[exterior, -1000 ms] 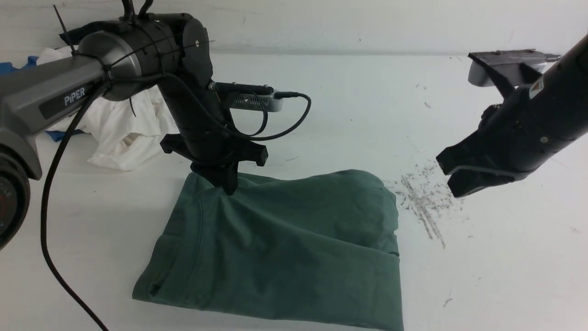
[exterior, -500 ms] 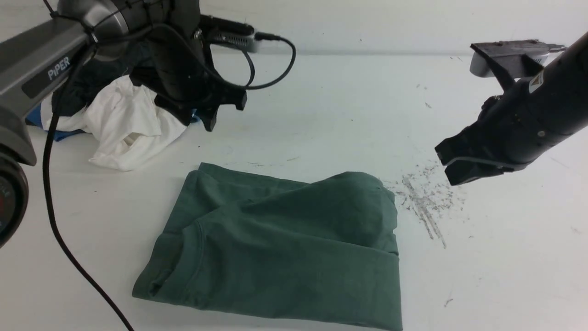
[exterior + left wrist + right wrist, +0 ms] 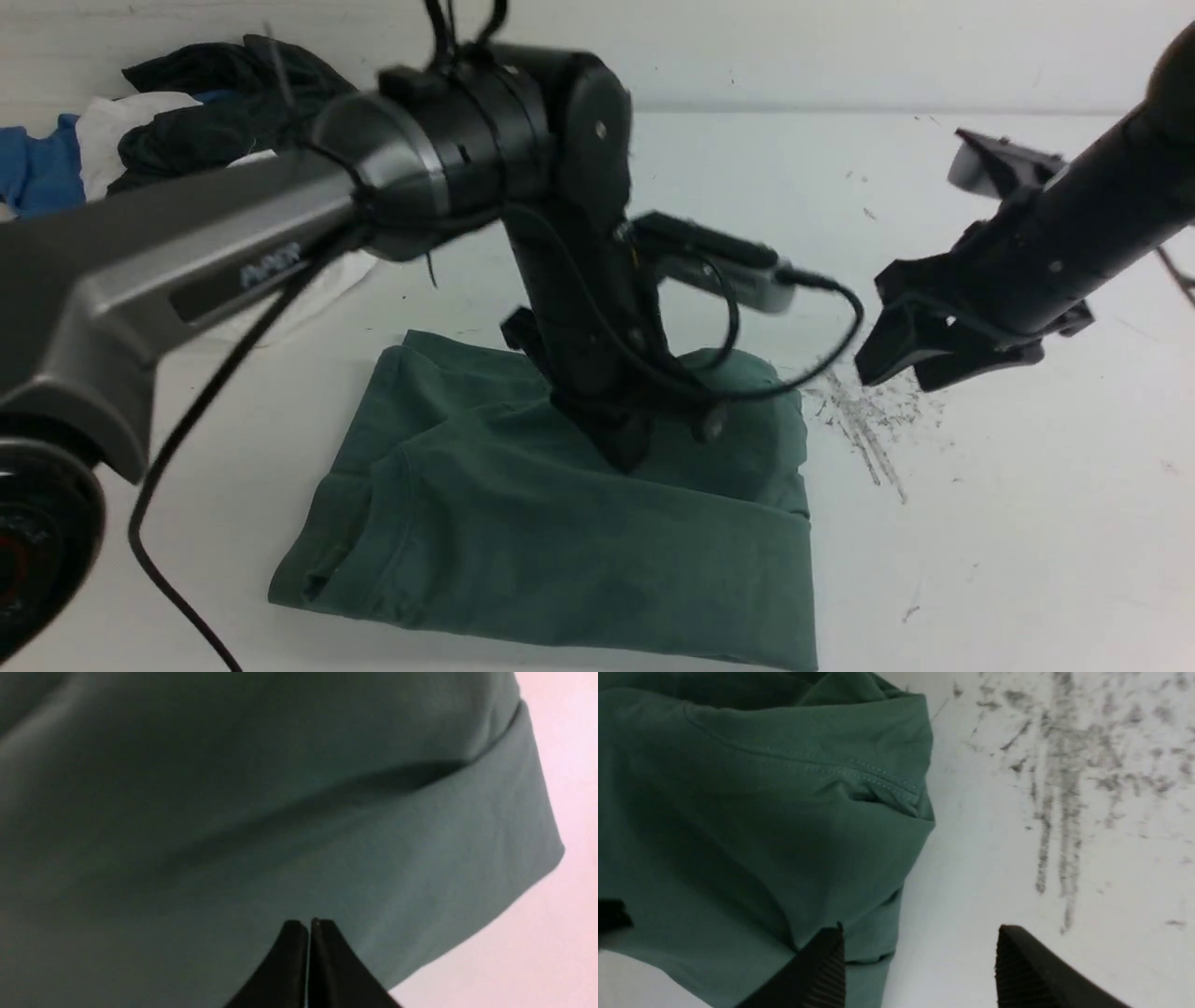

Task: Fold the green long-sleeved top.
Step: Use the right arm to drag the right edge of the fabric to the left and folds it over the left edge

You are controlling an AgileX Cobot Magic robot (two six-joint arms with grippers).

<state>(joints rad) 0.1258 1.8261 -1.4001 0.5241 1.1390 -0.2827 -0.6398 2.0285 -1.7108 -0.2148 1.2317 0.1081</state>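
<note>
The green long-sleeved top (image 3: pixel 560 532) lies folded into a rough rectangle on the white table (image 3: pixel 1027 523). My left gripper (image 3: pixel 624 455) points down onto the middle of the fabric, jaws shut with nothing between them. In the left wrist view the left gripper (image 3: pixel 307 924) shows its two tips pressed together over the green top (image 3: pixel 280 812). My right gripper (image 3: pixel 887 366) hangs open just right of the top's far right corner, above the table. The right wrist view shows the right gripper (image 3: pixel 920 938) empty, its jaws apart over the green top's (image 3: pixel 752 826) edge.
A heap of white (image 3: pixel 103 131), black (image 3: pixel 219 93) and blue (image 3: pixel 37 173) garments sits at the far left of the table. Dark scuff marks (image 3: pixel 864 420) streak the surface right of the top. The left arm's cable (image 3: pixel 187 429) hangs over the near left.
My left arm swung from the garment heap back down onto the middle of the top, and its jaws closed. My right gripper opened and tilted toward the top's right corner.
</note>
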